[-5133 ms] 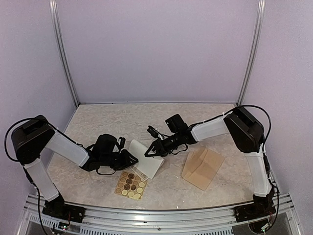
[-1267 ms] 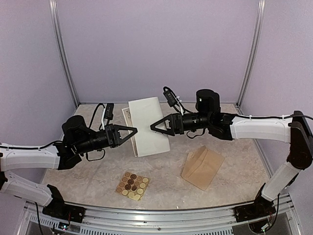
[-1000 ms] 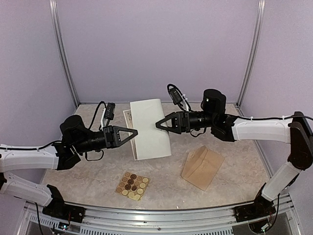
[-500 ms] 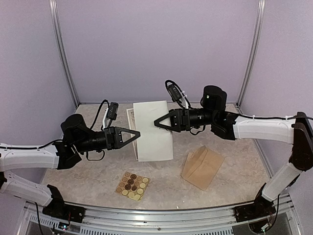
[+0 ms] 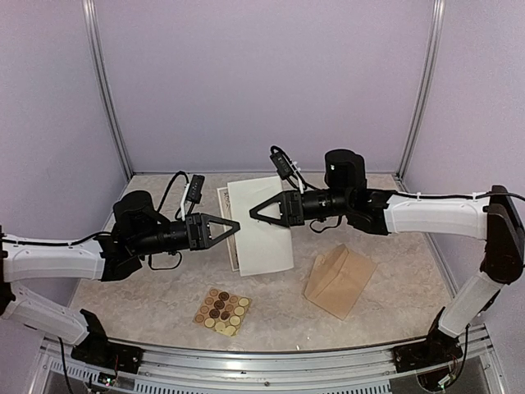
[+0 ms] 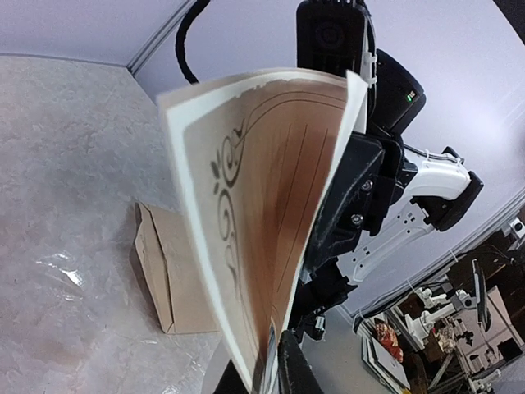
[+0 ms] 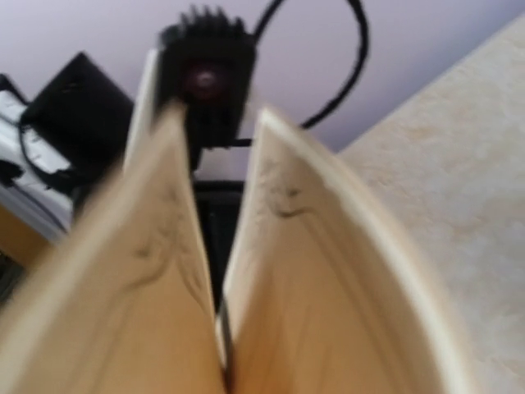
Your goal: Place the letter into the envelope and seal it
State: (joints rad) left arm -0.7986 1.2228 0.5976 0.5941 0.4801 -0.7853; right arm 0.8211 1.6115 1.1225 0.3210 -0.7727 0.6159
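Observation:
The letter (image 5: pixel 261 228), folded with its white back outward, hangs above the table's middle between both grippers. My left gripper (image 5: pixel 234 226) is shut on its left edge; in the left wrist view the fold of the letter (image 6: pixel 262 189) runs down between the fingers (image 6: pixel 295 373). My right gripper (image 5: pixel 254 211) reaches in from the right over the letter's top. In the right wrist view the two halves of the letter (image 7: pixel 328 287) fill the frame and hide its fingers. The tan envelope (image 5: pixel 339 281) lies flat on the table to the right, apart from both grippers.
A tan sheet of round stickers (image 5: pixel 220 310) lies near the front, below the left gripper. The marbled table (image 5: pixel 164 295) is enclosed by lilac walls with metal posts (image 5: pixel 108 90) at the back corners. The envelope (image 6: pixel 168 271) shows behind the letter in the left wrist view.
The right gripper has risen well above the table. The letter has risen too and looks narrower. The left gripper has edged right.

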